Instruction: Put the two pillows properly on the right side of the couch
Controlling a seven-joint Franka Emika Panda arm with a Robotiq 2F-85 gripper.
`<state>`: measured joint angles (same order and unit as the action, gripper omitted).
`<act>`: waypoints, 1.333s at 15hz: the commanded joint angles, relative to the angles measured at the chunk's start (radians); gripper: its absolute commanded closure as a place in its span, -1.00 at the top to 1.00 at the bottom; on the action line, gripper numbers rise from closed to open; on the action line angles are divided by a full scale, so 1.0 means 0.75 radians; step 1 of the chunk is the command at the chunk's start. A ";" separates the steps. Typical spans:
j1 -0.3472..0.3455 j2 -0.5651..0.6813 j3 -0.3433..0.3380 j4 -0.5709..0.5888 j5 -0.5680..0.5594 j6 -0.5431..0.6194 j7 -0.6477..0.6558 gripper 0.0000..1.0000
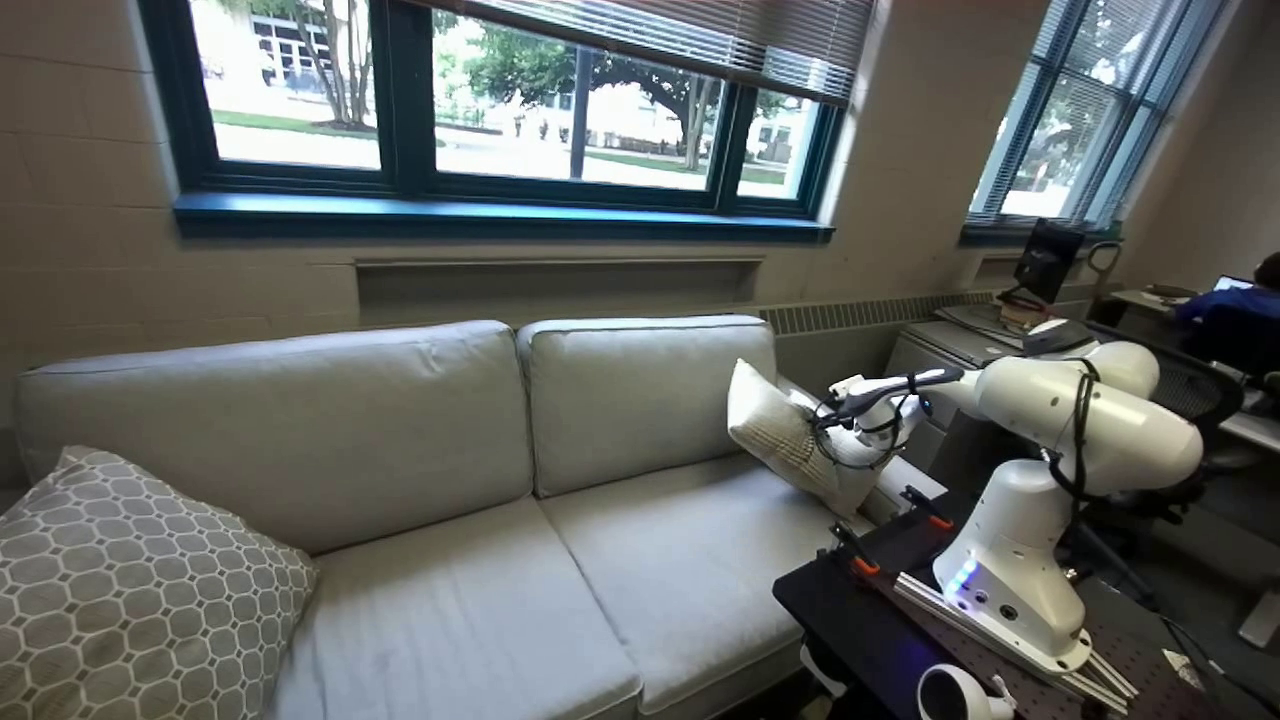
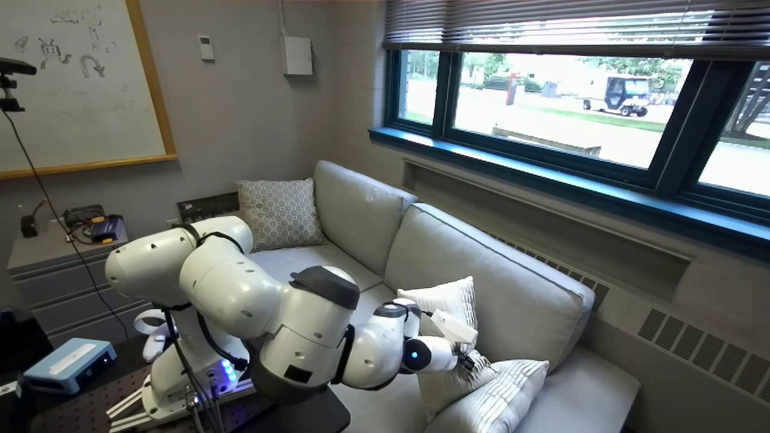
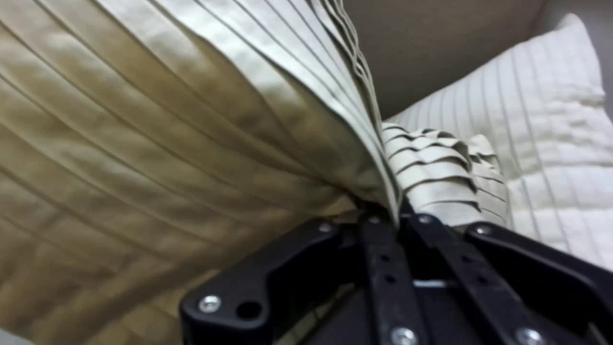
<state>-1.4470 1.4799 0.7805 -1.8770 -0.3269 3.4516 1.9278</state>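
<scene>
Black table [image 1: 835, 602] with robot base [image 1: 1015, 570], white controller [image 1: 972, 700], two orange-tipped clamps [image 1: 852, 545].

It's two off-white pillows [image 2: 502, 394], one grey patterned pillow [image 1: 150, 590], one couch [image 2: 595, 388], two back cushions [image 1: 650, 390], two seat cushions [image 1: 450, 610], and one robot arm [image 1: 1085, 410]!

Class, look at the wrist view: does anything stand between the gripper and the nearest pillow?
Nothing visible does: the gripper is closed on the nearest pillow, pinching its cloth. The second pillow shows off to the side, not between them.
</scene>
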 commanded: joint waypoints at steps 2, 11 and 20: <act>-0.092 -0.003 0.023 0.030 0.060 0.016 -0.013 -0.97; 0.062 -0.024 0.008 0.288 0.273 0.009 -0.244 -0.97; 0.445 -0.022 -0.072 0.768 0.552 0.010 -0.497 -0.96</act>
<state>-1.2385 1.4610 0.7739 -1.4623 -0.0037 3.4518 1.6062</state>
